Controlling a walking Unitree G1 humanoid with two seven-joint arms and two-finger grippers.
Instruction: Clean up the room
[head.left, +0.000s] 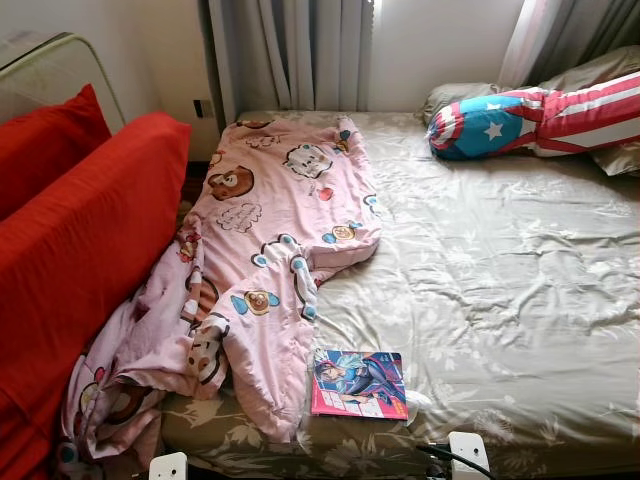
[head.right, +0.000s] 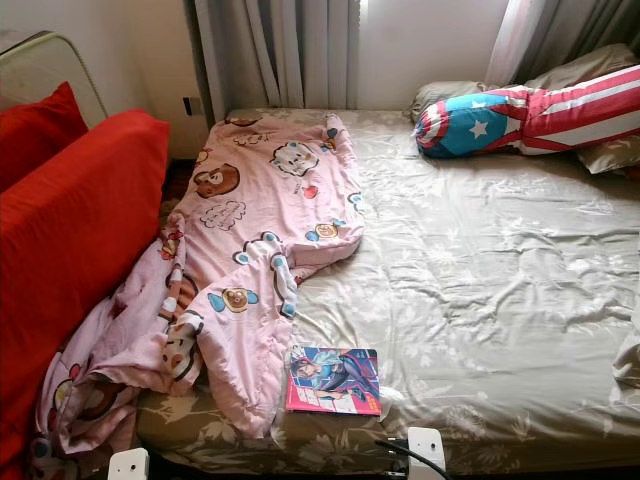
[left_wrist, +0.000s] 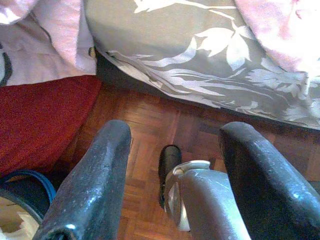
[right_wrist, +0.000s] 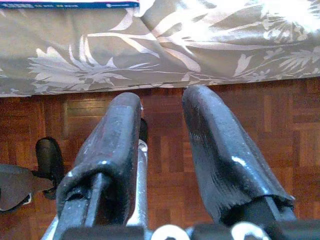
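Facing bed (head.left: 520, 300) with floral sheet. Pink cartoon blanket (head.left: 280, 220) bunched along bed's left side, spilling off the near-left corner toward red cushions (head.left: 80, 250). Magazine (head.left: 360, 383) flat on sheet near the front edge, just right of the blanket's lower fold, touching or nearly so. Star-and-stripe pillow (head.left: 530, 120) at far right by the headboard end.

Left gripper (left_wrist: 172, 165) low over parquet floor (left_wrist: 150, 125) beside bed edge, fingers wide apart, holding nothing; blanket hanging just ahead. Right gripper (right_wrist: 160, 140) also low over parquet, fingers slightly apart, empty; magazine's edge (right_wrist: 70, 5) on the mattress ahead, well apart from fingertips.
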